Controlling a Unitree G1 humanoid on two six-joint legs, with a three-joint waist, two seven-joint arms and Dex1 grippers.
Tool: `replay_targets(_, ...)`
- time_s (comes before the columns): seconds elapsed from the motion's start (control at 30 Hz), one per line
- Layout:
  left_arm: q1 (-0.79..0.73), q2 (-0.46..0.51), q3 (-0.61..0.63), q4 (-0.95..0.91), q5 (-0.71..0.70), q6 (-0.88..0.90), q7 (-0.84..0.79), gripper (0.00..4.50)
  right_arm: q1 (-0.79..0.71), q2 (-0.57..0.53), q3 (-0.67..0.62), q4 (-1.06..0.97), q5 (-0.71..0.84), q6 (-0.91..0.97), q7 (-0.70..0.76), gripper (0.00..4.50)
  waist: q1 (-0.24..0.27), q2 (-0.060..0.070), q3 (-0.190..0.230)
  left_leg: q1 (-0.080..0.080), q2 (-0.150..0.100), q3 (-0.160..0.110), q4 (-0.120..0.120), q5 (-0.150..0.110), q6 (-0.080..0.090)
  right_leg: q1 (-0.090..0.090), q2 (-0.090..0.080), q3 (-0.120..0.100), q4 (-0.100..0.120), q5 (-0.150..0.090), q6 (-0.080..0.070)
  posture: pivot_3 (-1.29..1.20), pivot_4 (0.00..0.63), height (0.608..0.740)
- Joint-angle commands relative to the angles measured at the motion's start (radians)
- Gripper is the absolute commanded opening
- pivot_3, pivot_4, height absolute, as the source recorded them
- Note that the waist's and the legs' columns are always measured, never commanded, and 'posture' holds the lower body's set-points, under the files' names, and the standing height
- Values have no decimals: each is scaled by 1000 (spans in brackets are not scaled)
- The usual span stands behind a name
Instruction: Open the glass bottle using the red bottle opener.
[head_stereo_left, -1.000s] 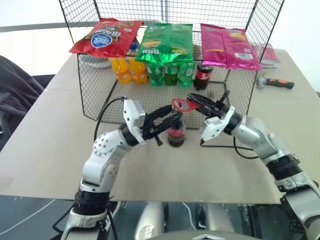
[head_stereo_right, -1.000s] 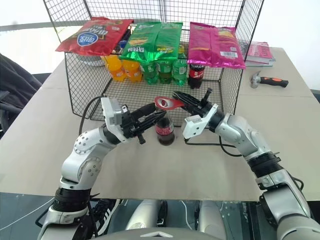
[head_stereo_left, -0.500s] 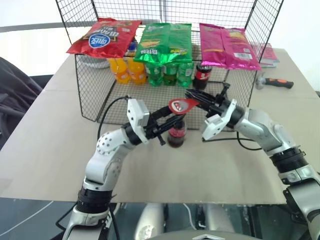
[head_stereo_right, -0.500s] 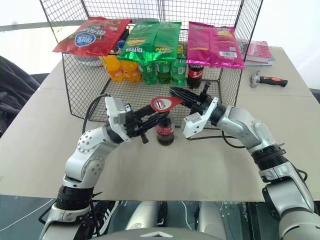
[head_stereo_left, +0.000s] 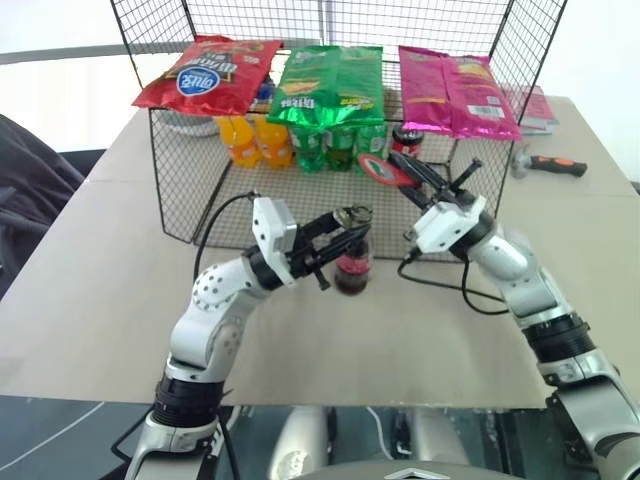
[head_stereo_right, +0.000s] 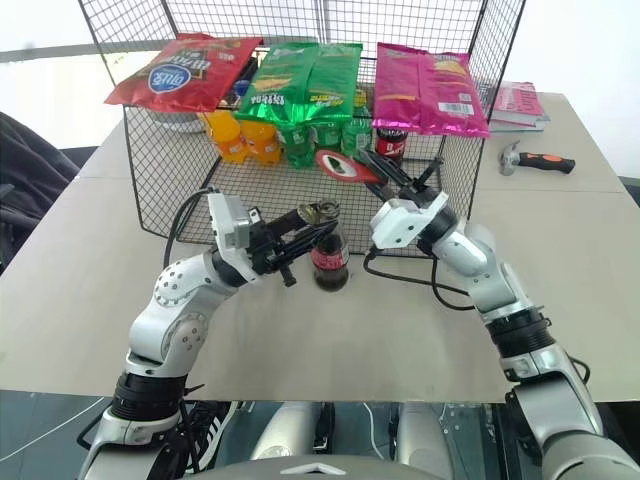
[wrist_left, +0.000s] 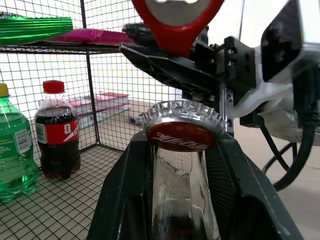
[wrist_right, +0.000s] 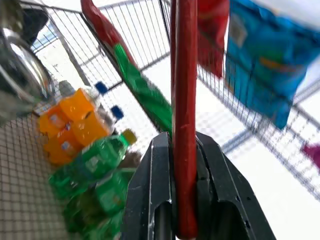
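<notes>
My right gripper (head_stereo_left: 405, 170), clamped on the handle of the red bottle opener (head_stereo_left: 380, 168), has swung up and back from where it was a moment ago. Then the ring head sat right over the top of the glass bottle (head_stereo_left: 352, 265); now it hangs above centre of the left eye view, well clear of the neck, in front of the wire basket (head_stereo_left: 170, 190). The right wrist view shows my two black fingers (wrist_right: 162, 195) pressed on either side of the flat red handle, so the tool is firmly held.

My left gripper (wrist_left: 180, 165) has not shifted: its fingers bracket the neck just under the crown cap (wrist_left: 184, 126) and steady the bottle where it stands on the table (head_stereo_left: 90, 290), at the middle of the frame, just in front of the basket.

What matters is the cap. In the left wrist view it sits tilted on the lip, its crimped edge lifted on one side rather than seated flat (I cannot tell whether it is fully free or just hinged up). I judge that the lever stroke did its work and the seal is broken or nearly so. If the cap clings, another short pry from the raised side should finish it; the risk is knocking the bottle while bringing the opener back in.
</notes>
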Motion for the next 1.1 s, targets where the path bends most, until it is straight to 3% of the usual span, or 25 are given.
replay_targets(0.03,6,2,12,-18,-2,0,15,998,18,22,-23,-72,48,31,19,0,0,0,0,0,0,0,0,0,0,0,0,0,0,0,0,0,150,709)
replay_targets(0.3,23,12,20,-42,-8,0,25,4478,45,52,-26,-77,55,51,39,0,-1,0,1,-2,0,1,-1,0,0,-2,0,1,0,0,0,0,150,709)
replay_targets(0.6,39,27,24,-61,-12,2,28,4478,49,71,-31,-64,66,55,44,0,-2,0,1,-2,0,2,-2,0,0,-3,1,2,0,0,0,0,150,709)
replay_targets(0.8,81,58,41,-87,-32,14,9,4478,100,80,-44,-103,154,123,88,0,-2,0,1,-2,0,2,-2,0,0,-4,1,3,0,0,0,0,150,709)
replay_targets(1.1,157,104,85,-108,-52,8,-9,4478,229,128,-118,-308,431,480,140,0,-1,1,1,-2,1,3,-3,0,0,-4,1,3,0,0,0,0,150,709)
